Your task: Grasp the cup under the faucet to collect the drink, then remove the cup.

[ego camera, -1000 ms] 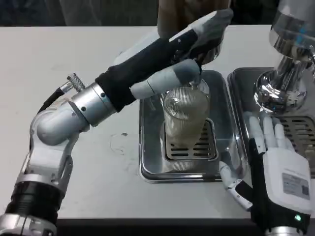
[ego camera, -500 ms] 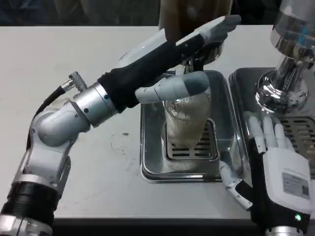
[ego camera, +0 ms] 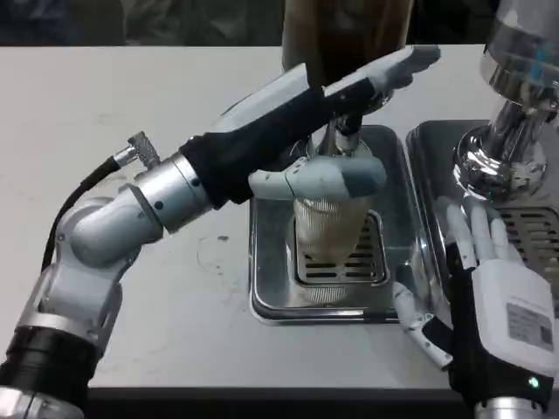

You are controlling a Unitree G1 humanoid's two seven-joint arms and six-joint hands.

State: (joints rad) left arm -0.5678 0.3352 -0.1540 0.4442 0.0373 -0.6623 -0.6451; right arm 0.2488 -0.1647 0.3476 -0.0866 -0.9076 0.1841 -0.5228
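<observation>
Left hand spread above the cup, thumb apart from the fingers, holding nothing. Cup upright on drip tray. Right hand flat, empty.

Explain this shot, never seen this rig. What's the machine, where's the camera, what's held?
It is a humanoid robot at a white table, seen from a camera on its own head or chest looking down, so its left arm shows on the picture's left. The left hand reaches over a ribbed clear cup, thumb in front of the cup near its rim and fingers stretched above it; whether it truly grips is unclear. The cup stands on the slotted grate of a steel drip tray, under a faucet below a dark drink container. The right hand is held flat, holding nothing, by a second tray and a chrome dispenser.
</observation>
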